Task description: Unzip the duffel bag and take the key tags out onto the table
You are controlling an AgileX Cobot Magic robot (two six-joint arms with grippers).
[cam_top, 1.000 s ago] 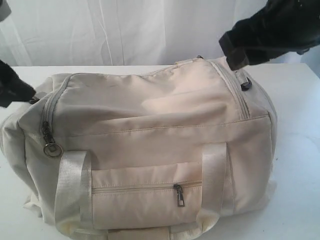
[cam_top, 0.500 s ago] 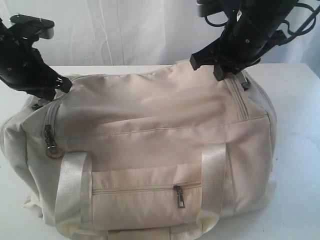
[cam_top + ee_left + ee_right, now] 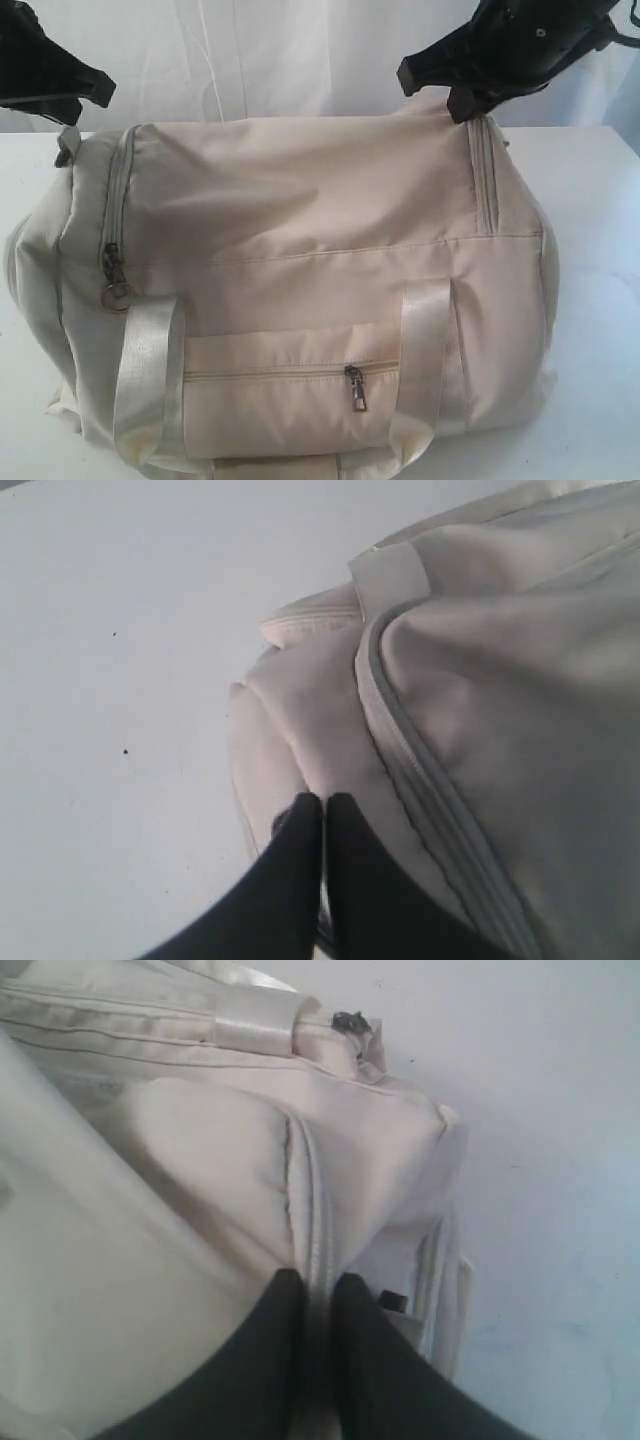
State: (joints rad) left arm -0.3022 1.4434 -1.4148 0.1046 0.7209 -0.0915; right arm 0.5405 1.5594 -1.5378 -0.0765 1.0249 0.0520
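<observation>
The cream duffel bag (image 3: 300,260) fills the middle of the white table (image 3: 600,300), zipped shut. Its main zipper pull with a ring (image 3: 115,285) hangs at the left end, and a dark pocket pull (image 3: 355,388) sits on the front. My right gripper (image 3: 435,92) (image 3: 318,1285) is shut on the zipper seam at the bag's top right corner, which stands raised. My left gripper (image 3: 95,92) (image 3: 323,802) is shut above the bag's left end, fingers pressed together; whether fabric is pinched between them does not show. The key tags are hidden.
Two shiny off-white webbing handles (image 3: 150,370) (image 3: 425,340) hang down the bag's front. A white curtain (image 3: 260,60) hangs behind the table. A grey tab (image 3: 66,145) sticks out at the bag's upper left end. Bare tabletop (image 3: 120,680) shows beside the bag's left end.
Both grippers have moved inward. The bag's top has come up and stretched wider, and its left end now stands taller and squarer.
</observation>
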